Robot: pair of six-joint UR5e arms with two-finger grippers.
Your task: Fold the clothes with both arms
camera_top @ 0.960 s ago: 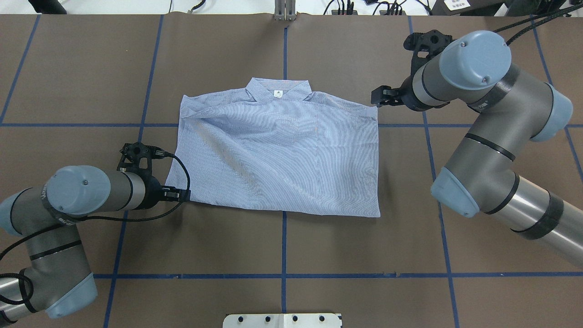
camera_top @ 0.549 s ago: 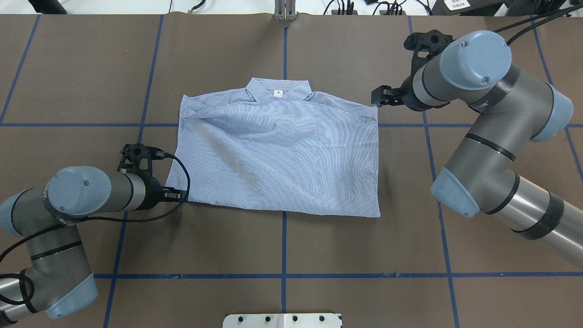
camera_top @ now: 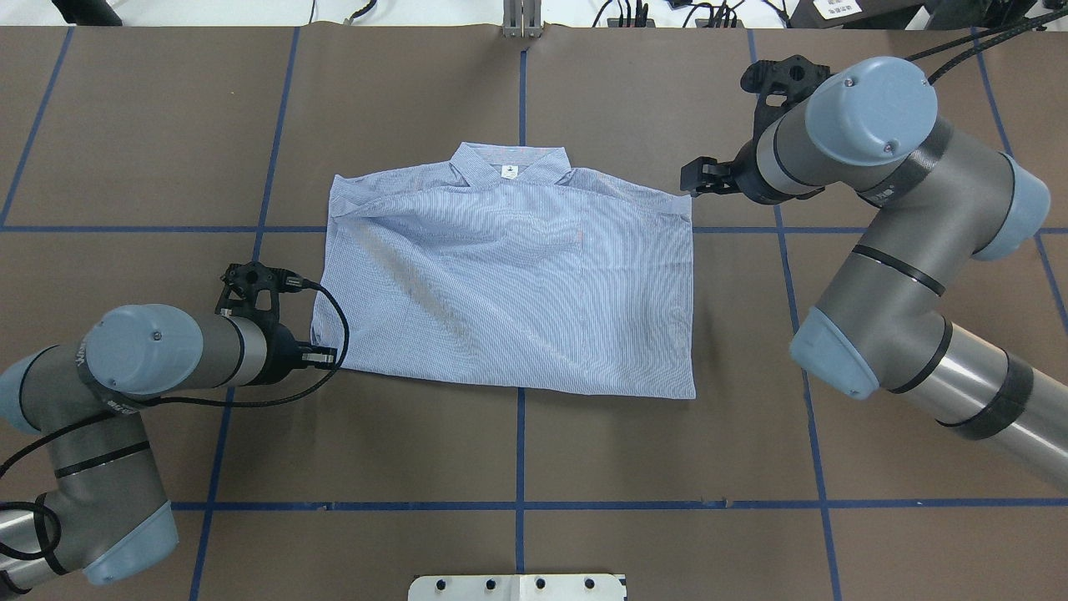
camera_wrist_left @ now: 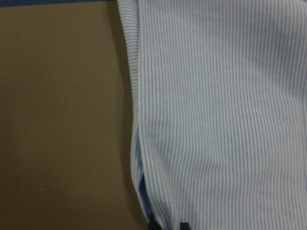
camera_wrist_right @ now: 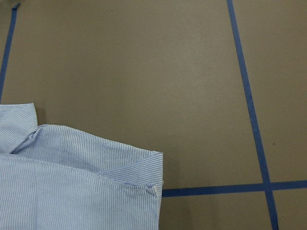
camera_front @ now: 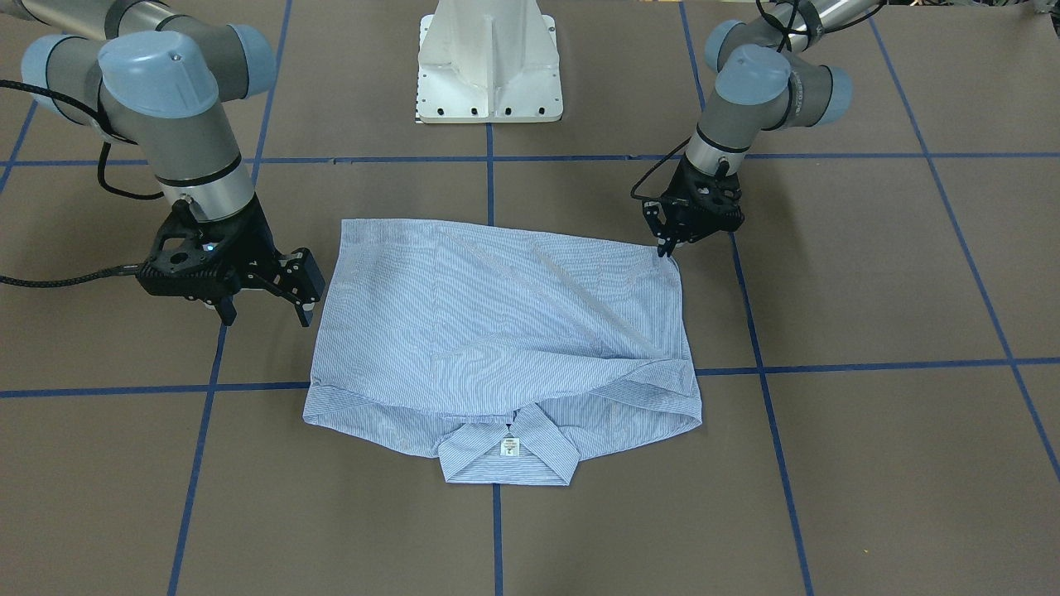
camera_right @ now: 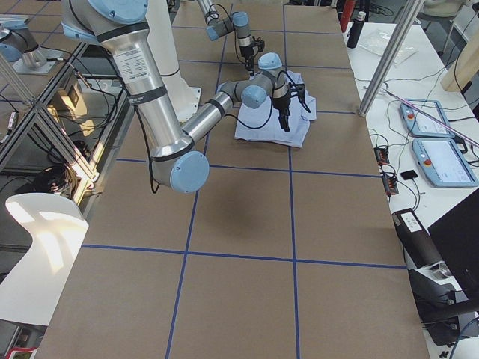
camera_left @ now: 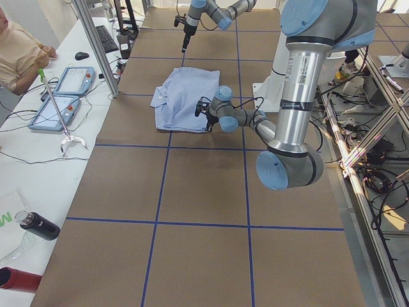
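At the collar point(camera_top: 480, 159) of the shirt point(camera_top: 517, 284) — white label point(camera_top: 509, 172), unreadable.

Silver-grey tubular arms point(camera_top: 884, 309), light blue joint caps point(camera_top: 872, 104), black cables point(camera_front: 58, 280), black fingers point(camera_front: 305, 276).

On my feed, a flat brown paper-covered counter point(camera_top: 667, 451) is crossed by blue tape grid lines point(camera_top: 520, 451). Along one long edge of the counter runs a white desk point(camera_left: 38, 166) with two pale blue control tablets point(camera_left: 71, 80) and a black bottle point(camera_left: 38, 225). A chair is at the desk, behind a silver aluminium post point(camera_left: 96, 45).
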